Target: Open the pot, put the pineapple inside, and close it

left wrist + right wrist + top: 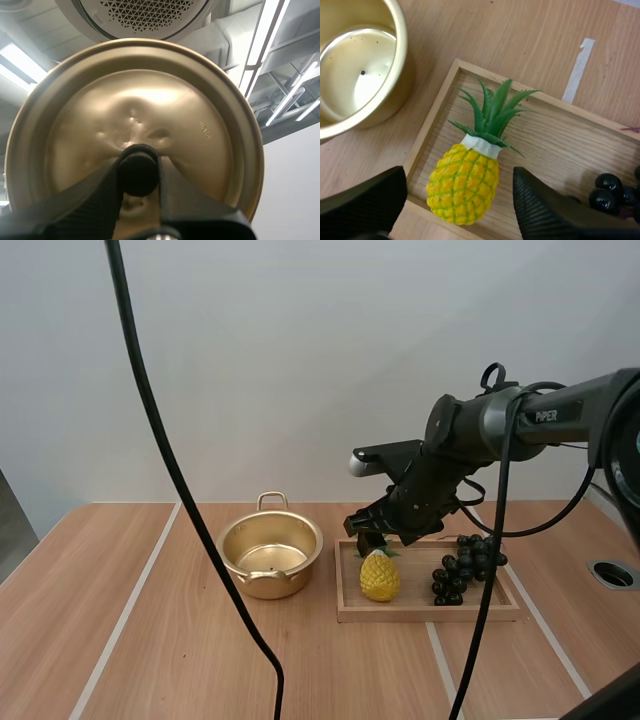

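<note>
- Yellow pineapple (pixel 464 182) lies in your wooden tray (pixel 430 612), at 3 o'clock of the open pot (pixel 270 555).
- Your right gripper (pixel 372 540) is spread wide over it, holding nothing.
- Your left gripper (pixel 139 172) pinches the lid (pixel 210 115) by its knob.

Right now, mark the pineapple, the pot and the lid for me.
pineapple (pixel 463 187), right wrist view, on its yellow body.
pot (pixel 300 575), high view, on its outer wall.
lid (pixel 200 125), left wrist view, on its gold face.
</note>
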### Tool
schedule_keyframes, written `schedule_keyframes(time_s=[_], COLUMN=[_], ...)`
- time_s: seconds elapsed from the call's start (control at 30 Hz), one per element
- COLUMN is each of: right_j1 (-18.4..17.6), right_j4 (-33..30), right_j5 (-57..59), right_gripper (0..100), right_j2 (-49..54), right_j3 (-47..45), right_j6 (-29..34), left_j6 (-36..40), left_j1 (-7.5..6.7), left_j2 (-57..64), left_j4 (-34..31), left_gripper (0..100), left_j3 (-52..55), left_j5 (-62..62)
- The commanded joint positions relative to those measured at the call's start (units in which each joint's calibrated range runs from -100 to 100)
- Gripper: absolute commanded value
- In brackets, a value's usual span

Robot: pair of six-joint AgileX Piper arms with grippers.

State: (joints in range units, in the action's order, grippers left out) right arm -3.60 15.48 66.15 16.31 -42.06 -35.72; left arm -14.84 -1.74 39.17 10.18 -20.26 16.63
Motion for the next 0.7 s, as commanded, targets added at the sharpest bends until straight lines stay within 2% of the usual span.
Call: schedule_keyframes(time_s=[0.0,0.23,0.67], right_j1=[-0.10,-0.10,-0.10], right_j4=[0.75,3.47,4.34], right_j5=[0.90,1.62,-0.92], right_gripper=[100,100,100], right_j2=[-1.59,-5.32,-12.89], right_j3=[0.36,0.27,0.27], right_j6=[-0.06,-0.06,-0.06], left_j6=[0.63,0.63,0.63], left_j1=[-0.06,-0.06,-0.06], left_j2=[0.32,0.32,0.32], left_j4=[0.03,-0.23,-0.23], left_gripper=[0,0,0], left_j3=[0.12,0.12,0.12], left_j5=[-0.38,-0.39,-0.39])
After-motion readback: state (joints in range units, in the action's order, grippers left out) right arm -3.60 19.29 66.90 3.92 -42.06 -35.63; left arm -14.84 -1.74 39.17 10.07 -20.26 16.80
